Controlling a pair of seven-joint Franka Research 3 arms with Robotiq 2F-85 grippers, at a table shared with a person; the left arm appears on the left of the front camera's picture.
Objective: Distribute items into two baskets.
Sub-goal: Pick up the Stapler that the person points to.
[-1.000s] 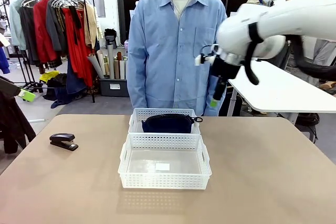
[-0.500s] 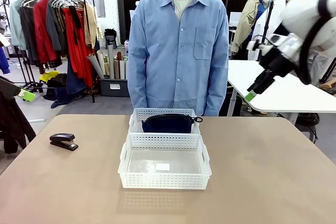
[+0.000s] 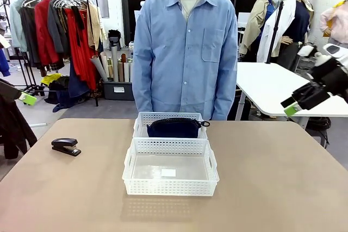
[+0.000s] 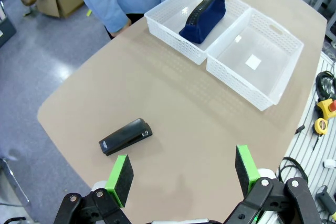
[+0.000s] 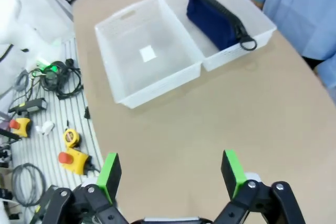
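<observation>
The pouch [image 3: 174, 127] lies in the far basket [image 3: 142, 119], standing on its long edge and nearly as wide as the basket, so that share looks done. The near basket [image 3: 170, 188], touching it, has no item in it. The stapler [image 3: 66, 146] lies on the worktop [image 3: 272, 177] well to the robot's left, probably the item meant for that basket. The left claw [image 4: 184, 174] hangs high above the stapler's end of the worktop, jaws wide, holding nothing. The right claw [image 5: 170, 174] hangs off the right side, equally wide and empty.
</observation>
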